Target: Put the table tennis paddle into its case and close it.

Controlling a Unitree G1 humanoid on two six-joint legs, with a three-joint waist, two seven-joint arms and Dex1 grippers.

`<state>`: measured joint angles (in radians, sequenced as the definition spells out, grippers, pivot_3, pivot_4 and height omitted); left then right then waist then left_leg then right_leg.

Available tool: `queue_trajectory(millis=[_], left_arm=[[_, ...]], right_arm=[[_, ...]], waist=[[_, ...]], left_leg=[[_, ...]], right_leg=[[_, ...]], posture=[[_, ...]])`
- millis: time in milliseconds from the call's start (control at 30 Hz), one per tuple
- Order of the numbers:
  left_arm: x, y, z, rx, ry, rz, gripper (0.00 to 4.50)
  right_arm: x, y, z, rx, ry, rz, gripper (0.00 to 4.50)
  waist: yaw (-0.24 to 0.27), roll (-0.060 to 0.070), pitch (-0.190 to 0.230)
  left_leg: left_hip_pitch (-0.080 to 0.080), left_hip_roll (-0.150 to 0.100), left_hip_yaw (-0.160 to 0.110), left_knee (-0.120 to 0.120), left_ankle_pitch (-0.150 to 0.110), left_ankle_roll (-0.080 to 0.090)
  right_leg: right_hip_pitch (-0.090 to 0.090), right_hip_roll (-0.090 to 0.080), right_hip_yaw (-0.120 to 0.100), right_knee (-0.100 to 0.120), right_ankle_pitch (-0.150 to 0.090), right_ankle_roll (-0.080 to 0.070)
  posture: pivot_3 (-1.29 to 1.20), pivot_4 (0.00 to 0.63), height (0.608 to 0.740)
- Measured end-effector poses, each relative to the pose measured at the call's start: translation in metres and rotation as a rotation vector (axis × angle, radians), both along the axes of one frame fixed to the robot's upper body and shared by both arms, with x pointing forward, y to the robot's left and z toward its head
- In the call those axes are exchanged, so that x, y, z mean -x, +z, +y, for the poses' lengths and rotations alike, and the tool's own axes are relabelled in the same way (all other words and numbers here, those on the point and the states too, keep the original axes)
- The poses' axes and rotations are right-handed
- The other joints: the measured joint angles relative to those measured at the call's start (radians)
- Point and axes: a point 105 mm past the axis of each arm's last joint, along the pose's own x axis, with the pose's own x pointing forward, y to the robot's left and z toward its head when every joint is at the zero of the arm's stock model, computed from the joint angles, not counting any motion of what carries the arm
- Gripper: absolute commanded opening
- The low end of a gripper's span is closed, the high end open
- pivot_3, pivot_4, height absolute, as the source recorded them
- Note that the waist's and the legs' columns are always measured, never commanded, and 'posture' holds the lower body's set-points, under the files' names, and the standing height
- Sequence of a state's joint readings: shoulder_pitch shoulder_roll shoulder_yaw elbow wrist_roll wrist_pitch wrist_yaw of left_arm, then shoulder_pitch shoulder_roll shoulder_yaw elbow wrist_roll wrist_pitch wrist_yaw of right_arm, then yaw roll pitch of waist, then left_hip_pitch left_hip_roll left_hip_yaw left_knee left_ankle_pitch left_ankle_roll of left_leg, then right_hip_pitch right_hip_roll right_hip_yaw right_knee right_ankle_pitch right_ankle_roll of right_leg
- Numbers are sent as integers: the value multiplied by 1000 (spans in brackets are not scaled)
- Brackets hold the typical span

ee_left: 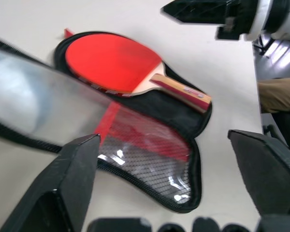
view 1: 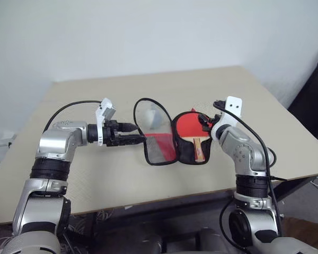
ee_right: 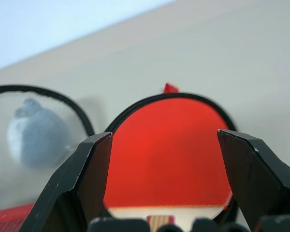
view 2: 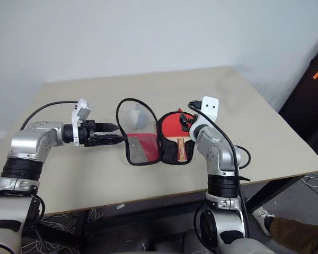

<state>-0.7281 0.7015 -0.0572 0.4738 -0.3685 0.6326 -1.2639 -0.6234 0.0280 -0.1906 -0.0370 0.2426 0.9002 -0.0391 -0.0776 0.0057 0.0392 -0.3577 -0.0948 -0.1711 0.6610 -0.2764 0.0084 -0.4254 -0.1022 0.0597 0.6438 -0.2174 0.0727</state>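
**Now the flap has to come over the paddle**

Plainly, the paddle [view 1: 190,128] already lies in the black half of the case [view 1: 161,153], which is spread open on the surface [view 1: 95,174], handle toward me. The mesh flap [view 1: 151,119] stands up on the paddle's left, just past my left pincer [view 1: 140,133], so that arm is nearer for folding it rightward. My left pincer gapes wide, holding nothing. My right pincer [ee_right: 164,183] hovers over the blade, partly open and empty. The paddle's face is red, its handle pale wood with a red stripe.
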Motion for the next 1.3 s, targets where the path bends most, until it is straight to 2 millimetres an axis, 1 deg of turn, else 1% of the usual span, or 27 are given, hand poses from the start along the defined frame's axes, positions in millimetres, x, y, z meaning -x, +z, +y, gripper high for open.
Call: queue_trajectory(millis=[133,267,333,433,500,567,633,733,833,900,933,1000,1100,1167,1233,1300], left_arm=[[-16,2,15,-52,76,-44,4471],[-32,-11,28,-150,151,-83,4471],[-34,-21,27,-209,136,-97,4471],[-33,-34,27,-282,83,-104,4471],[-35,-38,28,-314,84,-104,4471],[-38,-41,25,-342,68,-112,4471],[-40,-45,18,-359,53,-115,4471],[-42,-58,-3,-351,19,-108,4471],[-41,-70,-34,-317,-44,-102,4471],[-40,-73,-53,-281,-77,-97,4471],[-39,-72,-63,-248,-94,-98,4471],[-40,-66,-79,-189,-113,-103,4471],[-43,-56,-95,-99,-109,-97,4471],[-40,-52,-108,-34,-127,-75,4471],[-36,-53,-122,-3,-160,-55,4471],[-34,-53,-132,17,-176,-33,4471]], right_arm=[[0,-3,-3,4,-10,3,3771],[-1,-2,-11,31,-45,-16,3771],[-2,-1,-14,51,-61,-29,3771],[-2,0,-17,83,-79,-44,3771],[-2,-1,-19,87,-90,-44,3771],[-1,-3,-19,86,-90,-40,3771],[-1,-4,-19,86,-89,-38,3771],[-1,-4,-18,86,-91,-41,3771],[-2,-4,-19,83,-104,-48,3771],[-3,-2,-19,57,-114,-64,3771],[-3,1,-19,16,-120,-76,3771],[-3,7,-20,-43,-131,-105,3771],[-4,22,-26,-69,-156,-165,3771],[-5,29,-30,-81,-176,-197,3771],[-5,31,-32,-90,-189,-210,3771],[-4,32,-34,-99,-203,-215,3771]], waist=[[0,0,0],[3,0,0],[4,-1,0],[4,-1,0],[4,-1,0],[4,-1,0],[5,-1,-1],[5,-1,-1],[4,-1,-1],[4,-1,-1],[4,-2,-1],[4,-2,-1],[3,-2,-1],[3,-2,-1],[3,-1,-1],[3,-2,-1]], left_leg=[[0,0,0,0,0,0],[0,0,0,1,0,0],[-1,-1,0,1,0,0],[-1,-1,1,1,0,0],[-1,-1,0,1,0,0],[-1,-1,1,1,0,0],[-1,-1,0,2,0,0],[-1,-2,0,3,0,0],[-1,-2,0,3,0,0],[-2,-1,0,3,0,0],[-2,-1,0,3,0,0],[-2,-1,0,4,0,0],[-2,-1,0,4,0,1],[-1,-1,0,4,0,1],[-2,-1,1,4,0,1],[-1,-2,0,5,0,1]], right_leg=[[0,0,0,0,0,0],[0,0,0,0,0,0],[0,-1,0,0,0,0],[0,0,1,0,0,0],[0,0,0,0,0,0],[0,0,0,0,0,0],[1,-1,0,0,0,0],[1,-1,0,0,1,1],[1,-1,0,0,1,1],[1,-1,0,0,1,2],[1,-1,0,0,1,2],[1,-1,0,0,1,2],[1,-1,1,0,1,2],[1,-1,0,0,1,2],[2,-1,1,0,1,2],[2,-1,1,1,1,2]], posture=[[0,0,740],[0,0,740],[0,0,740],[0,0,740],[0,0,740],[0,0,740],[0,0,740],[0,0,740],[0,0,740],[0,0,740],[0,0,740],[0,0,740],[0,0,740],[0,0,740],[0,0,740],[0,0,740]])
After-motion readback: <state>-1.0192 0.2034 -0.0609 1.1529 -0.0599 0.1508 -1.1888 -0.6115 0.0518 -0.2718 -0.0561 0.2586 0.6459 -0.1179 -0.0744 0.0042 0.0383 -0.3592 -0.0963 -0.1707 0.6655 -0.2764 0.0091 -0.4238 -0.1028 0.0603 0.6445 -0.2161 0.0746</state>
